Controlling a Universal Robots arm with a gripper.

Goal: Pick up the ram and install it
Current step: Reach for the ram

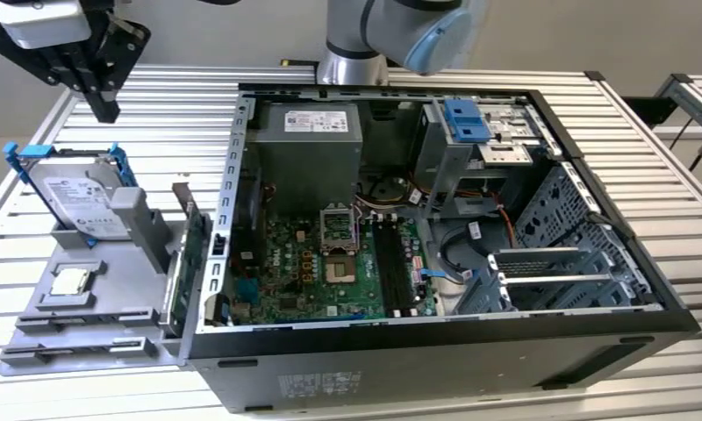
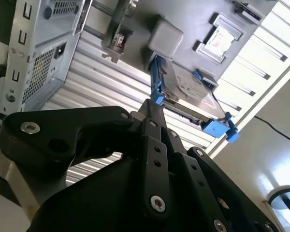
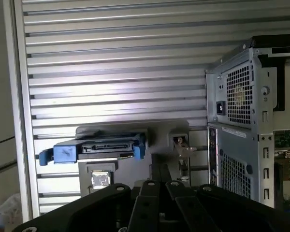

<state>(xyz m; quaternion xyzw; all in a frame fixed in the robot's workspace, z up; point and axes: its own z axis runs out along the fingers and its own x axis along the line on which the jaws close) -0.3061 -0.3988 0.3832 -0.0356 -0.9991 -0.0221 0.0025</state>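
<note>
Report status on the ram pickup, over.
Gripper shut, empty, high over the tray. Ram on edge in tray, untouched. Hard drive stands nearest the gripper, across the tray from the ram.

The gripper is hanging over a grey parts tray that is resting on the slatted aluminium table. A hard drive in a blue caddy is standing on edge in the tray, with a small silver chip lying near it. Beside the tray, a grey computer case is showing its vented grille and power socket, and a strip of green motherboard is peeking out from inside.
</note>
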